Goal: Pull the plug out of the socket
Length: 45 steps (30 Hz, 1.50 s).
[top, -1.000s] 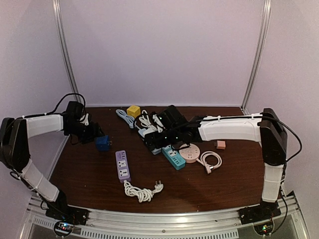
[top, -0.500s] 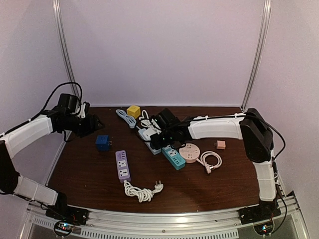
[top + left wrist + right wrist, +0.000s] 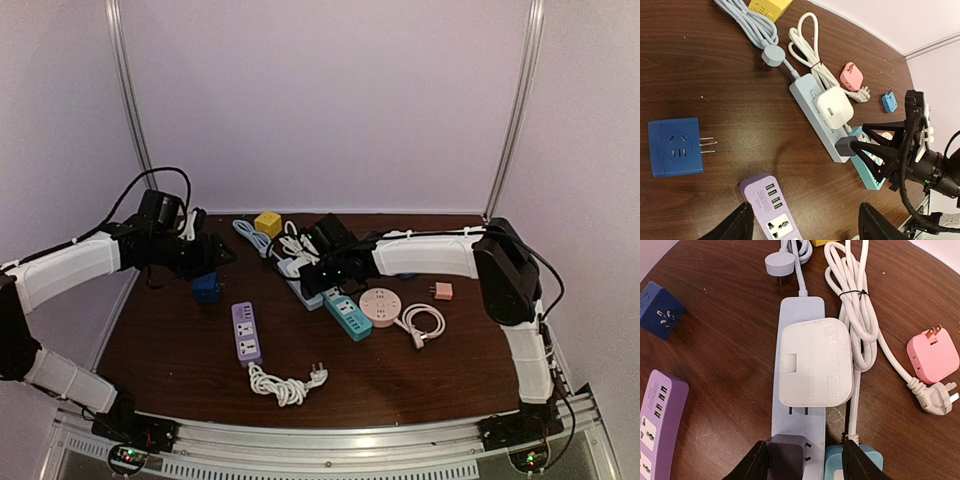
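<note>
Left pincer (image 3: 802, 222) swung in over the blue adapter (image 3: 674, 147), spread wide; right pincer (image 3: 805, 460) sits spread around the grey plug (image 3: 785, 452) on the pale-blue power strip (image 3: 800, 310). Lettering on the white adapter (image 3: 814, 365) is unreadable.

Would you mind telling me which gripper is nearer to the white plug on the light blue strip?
Right. The right gripper sits at the end of the strip, just short of the white plug; the left gripper hovers off by the blue cube adapter.
</note>
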Motion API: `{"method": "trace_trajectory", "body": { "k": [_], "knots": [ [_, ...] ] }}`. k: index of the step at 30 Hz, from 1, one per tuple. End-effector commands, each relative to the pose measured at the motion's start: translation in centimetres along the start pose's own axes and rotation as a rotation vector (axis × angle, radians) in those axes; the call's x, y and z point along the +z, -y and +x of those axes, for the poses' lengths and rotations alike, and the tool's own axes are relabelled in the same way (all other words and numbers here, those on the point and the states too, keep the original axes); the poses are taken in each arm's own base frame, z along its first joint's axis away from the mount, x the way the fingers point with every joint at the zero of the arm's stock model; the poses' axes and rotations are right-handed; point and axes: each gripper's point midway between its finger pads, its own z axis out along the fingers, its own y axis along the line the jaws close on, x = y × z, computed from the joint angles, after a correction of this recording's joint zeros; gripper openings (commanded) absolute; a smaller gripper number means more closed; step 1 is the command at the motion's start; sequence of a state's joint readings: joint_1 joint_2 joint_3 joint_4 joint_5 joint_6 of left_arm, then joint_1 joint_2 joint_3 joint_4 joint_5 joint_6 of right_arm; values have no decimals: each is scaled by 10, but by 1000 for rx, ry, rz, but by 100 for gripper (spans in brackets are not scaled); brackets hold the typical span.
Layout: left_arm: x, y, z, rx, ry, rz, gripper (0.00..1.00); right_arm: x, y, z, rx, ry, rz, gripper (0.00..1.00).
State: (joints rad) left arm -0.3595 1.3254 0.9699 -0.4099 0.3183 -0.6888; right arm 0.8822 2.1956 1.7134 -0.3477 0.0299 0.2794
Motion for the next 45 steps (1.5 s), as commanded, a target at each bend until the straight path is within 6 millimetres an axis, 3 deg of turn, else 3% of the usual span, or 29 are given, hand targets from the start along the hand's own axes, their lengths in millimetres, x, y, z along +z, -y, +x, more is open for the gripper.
{"method": "trace_trajectory", "body": {
  "k": [1, 11, 20, 24, 32, 41, 45],
  "knots": [
    [10, 9, -2, -8, 14, 35, 72, 3, -7, 8, -12, -38, -12, 52],
    [16, 8, 2, -21, 4, 36, 72, 16, -16, 18, -26, -68, -25, 51],
    [22, 9, 8, -65, -2, 64, 72, 9, -13, 18, -29, -58, 1, 18],
    [33, 14, 18, -115, -14, 106, 73, 0, -16, 27, -30, -60, -3, 10],
    [64, 28, 26, -210, -45, 162, 72, -29, -23, 44, 7, -43, -33, 7],
    [107, 50, 24, -308, -60, 202, 71, -68, -41, 34, 75, 15, -137, 5],
    [122, 48, 29, -369, -64, 193, 71, -82, -47, 29, 98, 40, -173, 4]
  ]
}}
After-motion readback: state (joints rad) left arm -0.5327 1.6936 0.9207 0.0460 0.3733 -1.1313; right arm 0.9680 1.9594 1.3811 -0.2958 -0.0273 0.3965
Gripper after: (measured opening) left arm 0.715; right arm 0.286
